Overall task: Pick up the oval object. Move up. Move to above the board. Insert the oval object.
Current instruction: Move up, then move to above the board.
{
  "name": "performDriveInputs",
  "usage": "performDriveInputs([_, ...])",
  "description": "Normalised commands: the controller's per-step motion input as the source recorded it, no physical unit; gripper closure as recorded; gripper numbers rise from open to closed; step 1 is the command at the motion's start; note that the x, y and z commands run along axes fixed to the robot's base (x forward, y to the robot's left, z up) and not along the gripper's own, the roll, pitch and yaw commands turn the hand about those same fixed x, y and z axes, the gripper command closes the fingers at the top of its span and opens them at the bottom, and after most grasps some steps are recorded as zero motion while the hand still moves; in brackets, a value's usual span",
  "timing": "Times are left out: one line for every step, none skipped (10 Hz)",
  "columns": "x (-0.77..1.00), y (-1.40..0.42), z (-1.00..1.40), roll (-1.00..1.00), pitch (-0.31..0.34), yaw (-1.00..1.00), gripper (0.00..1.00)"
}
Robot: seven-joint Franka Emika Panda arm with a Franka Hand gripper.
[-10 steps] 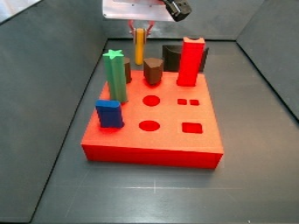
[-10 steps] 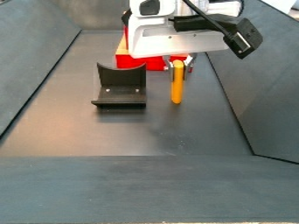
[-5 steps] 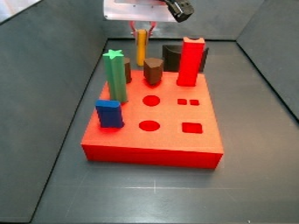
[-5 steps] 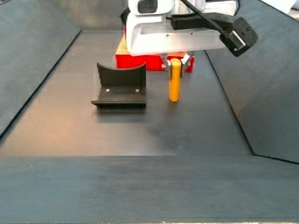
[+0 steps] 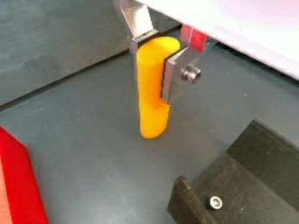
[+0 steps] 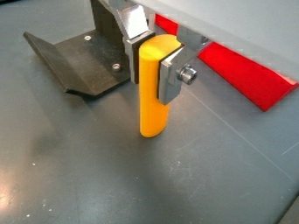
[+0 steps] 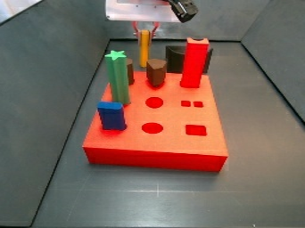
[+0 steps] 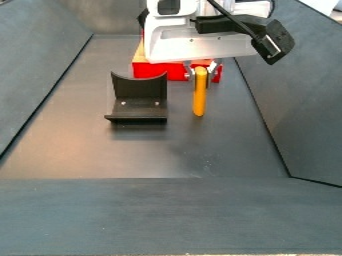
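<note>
Near to far in a side view: the board [image 7: 155, 134] with blue, green, brown and red pegs seated; beyond its far edge, the oval object [image 7: 143, 44] stands upright in the gripper [image 7: 143, 32]. Both wrist views show the silver fingers [image 5: 173, 74] clamped on the peg's upper part, lower end still resting on the floor. The fixture [image 8: 136, 98] stands just beside. Risk: the peg may strike a standing post while crossing to the board, if it rides low.

We see gripper [image 6: 156, 59] behind board [image 7: 155, 125], fingers [image 5: 176, 72] brushed silver metal clamping smooth, glossy yellow plastic peg [image 6: 153, 92]. Board matt red plastic. Fixture [image 6: 82, 57] dark matt. Floor [image 8: 147, 150] dull grey, faintly sheened.
</note>
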Motion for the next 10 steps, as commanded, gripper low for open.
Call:
performDriveInputs([0.0,0.0,0.83,0.0,0.0,0.0,1.0])
performDriveInputs([0.0,-0.07,0.82,-0.01,0.007,-0.04,1.0])
performDriveInputs([-0.02,-0.05,0.71,0.0,0.027,-0.04,1.0])
performDriveInputs([-0.02,-0.02,0.52,0.03,0.034,-0.03,1.0])
performDriveInputs([-0.02,-0.01,0.41,0.04,0.039,-0.02,1.0])
performDriveInputs([-0.02,0.0,0.19,0.06,0.045,-0.02,1.0])
performDriveInputs([0.06,0.01,1.0,-0.07,-0.12,-0.03,1.0])
performDriveInputs([0.06,0.01,1.0,-0.07,-0.095,-0.02,1.0])
performDriveInputs([0.05,0.01,1.0,-0.06,-0.063,-0.02,1.0])
performDriveInputs([0.04,0.01,1.0,-0.05,-0.017,-0.02,1.0])
